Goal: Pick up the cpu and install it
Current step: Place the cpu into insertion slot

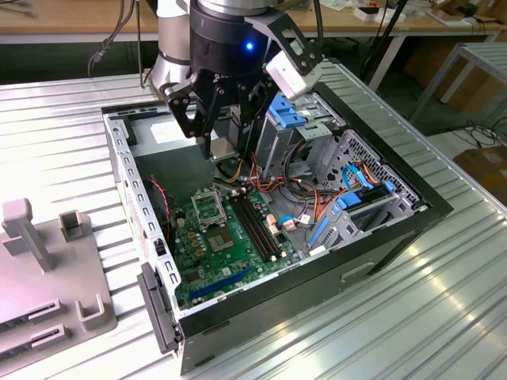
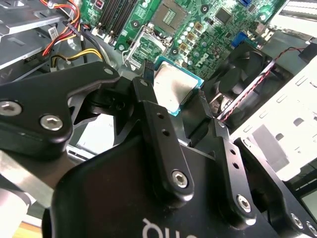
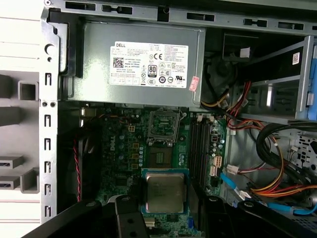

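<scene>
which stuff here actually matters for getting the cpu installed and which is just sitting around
In the job:
gripper, shut on the cpu
cpu, held above the motherboard
socket on the motherboard

Just there:
power supply
memory slots
cable bundle
grey fixtures outside the case

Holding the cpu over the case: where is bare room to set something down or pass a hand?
Outside, the ribbed table on the exterior view's right of the case is bare. Inside, the open socket near the held cpu is bare; cables crowd beyond the memory slots.
</scene>
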